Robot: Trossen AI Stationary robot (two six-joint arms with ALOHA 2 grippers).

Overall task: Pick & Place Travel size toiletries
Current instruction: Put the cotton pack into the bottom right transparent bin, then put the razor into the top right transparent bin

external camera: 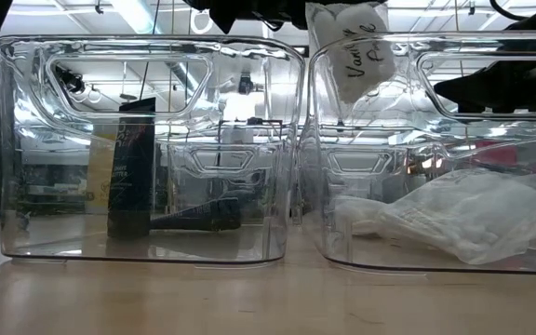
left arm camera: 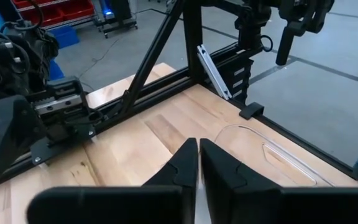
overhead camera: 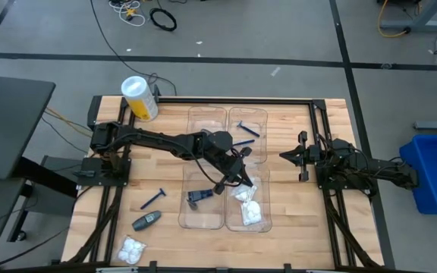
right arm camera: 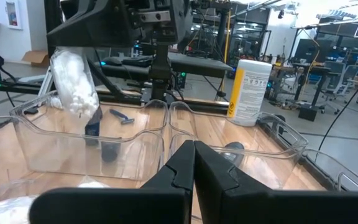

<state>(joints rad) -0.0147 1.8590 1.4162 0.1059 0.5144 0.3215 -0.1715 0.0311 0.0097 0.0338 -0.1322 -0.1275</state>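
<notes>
From above, your left hand hangs over the near right tray, with a white packet below it and more white packets already lying in that tray; whether the packet is pinched you cannot read from this height. Your right hand waits at the tabletop's right side, fingers together on nothing. A blue razor, a grey tube and another packet lie loose at the near left; two razors sit in a far tray.

From tabletop level, the hanging packet dangles above the right tray's rim, close to the wall it shares with the left tray; if it swings on release it may snag on that wall or fall on the wrong side.

Past the left wrist, the fingers look pressed together with a whitish sliver of the packet showing between them; I cannot tell whether the grip holds, and a thin crinkly edge could slip early.

Past the right wrist, the packet hangs high over the tray away from the yellow-and-white cylinder's side of the table; dropped from there it could bounce off the heap below.
</notes>
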